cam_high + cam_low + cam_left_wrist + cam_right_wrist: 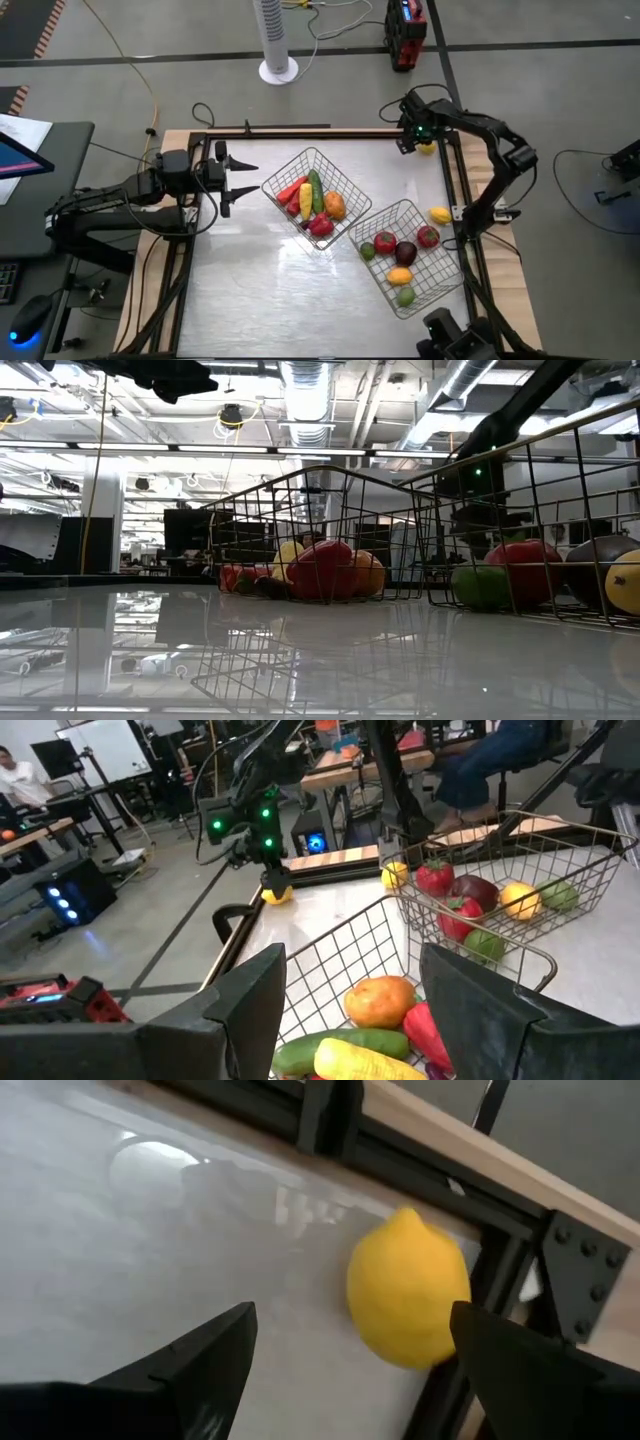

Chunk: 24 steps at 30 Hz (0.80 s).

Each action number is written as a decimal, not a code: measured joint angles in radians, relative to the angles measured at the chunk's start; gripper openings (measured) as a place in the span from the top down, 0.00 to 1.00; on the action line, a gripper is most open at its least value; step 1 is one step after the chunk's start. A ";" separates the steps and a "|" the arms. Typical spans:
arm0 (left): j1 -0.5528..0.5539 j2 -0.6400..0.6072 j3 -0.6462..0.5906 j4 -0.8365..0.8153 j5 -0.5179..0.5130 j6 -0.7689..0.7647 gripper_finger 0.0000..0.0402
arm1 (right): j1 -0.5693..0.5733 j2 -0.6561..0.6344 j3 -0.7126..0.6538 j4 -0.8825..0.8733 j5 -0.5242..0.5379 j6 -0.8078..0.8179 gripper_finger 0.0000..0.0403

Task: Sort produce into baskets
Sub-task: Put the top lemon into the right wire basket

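Steel table (270,290), lemon (408,1287) pointed end up, right end effector (350,1350) open

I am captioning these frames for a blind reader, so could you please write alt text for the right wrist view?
A yellow toy lemon lies on the shiny table, right against the dark frame rail at its edge. The right gripper hovers close before it, its two dark jaws spread wide to either side of the lemon and not touching it.

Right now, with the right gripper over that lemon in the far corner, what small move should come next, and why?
Probably lower the right gripper and close on the lemon: its fingers are open, the lemon lies loose against the table's frame, outside both baskets.
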 joint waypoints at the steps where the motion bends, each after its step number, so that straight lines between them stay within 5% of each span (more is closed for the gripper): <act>1: 0.000 0.000 0.000 0.000 0.000 0.000 0.45 | -0.002 0.008 0.000 0.014 0.005 0.000 0.11; 24: 0.000 0.000 0.000 -0.017 -0.001 0.011 0.45 | -0.048 0.053 0.002 0.085 0.082 -0.009 0.20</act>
